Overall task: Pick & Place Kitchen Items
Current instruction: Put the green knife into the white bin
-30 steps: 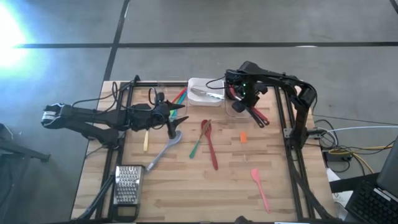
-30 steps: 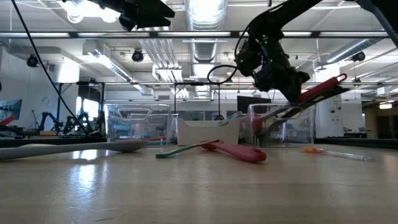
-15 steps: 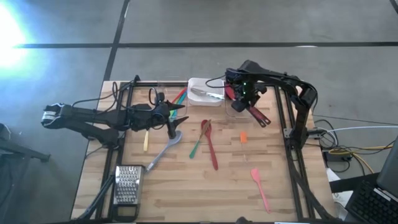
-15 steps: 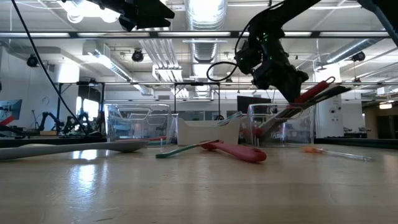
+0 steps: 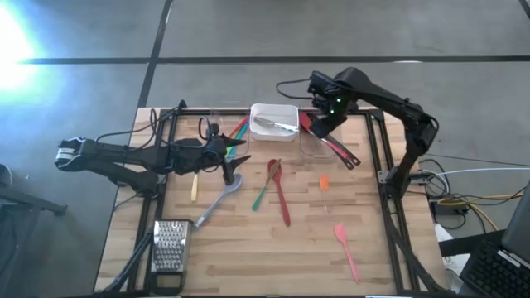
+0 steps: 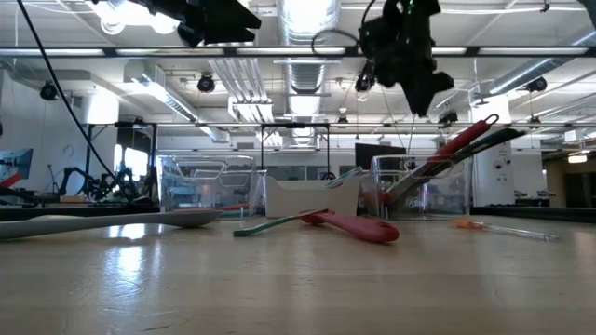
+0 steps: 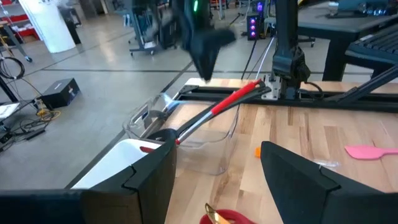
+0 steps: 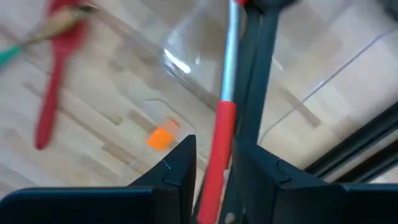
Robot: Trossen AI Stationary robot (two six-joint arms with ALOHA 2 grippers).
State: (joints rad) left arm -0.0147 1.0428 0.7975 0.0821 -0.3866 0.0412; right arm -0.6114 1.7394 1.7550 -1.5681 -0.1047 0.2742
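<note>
Your right claw (image 5: pixel 329 113) hangs empty, fingers slightly parted, directly above the red-handled metal utensil (image 5: pixel 335 150). It leans in the clear plastic bin (image 5: pixel 308 142) below, handle slanting up over the rim away from the claw. Its head is visible. Left claw (image 5: pixel 234 156) waits open.

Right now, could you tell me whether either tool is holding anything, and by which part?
Nothing is held. The right tool hangs empty above the red-handled utensil in the clear bin; the left tool is open and empty.
</note>
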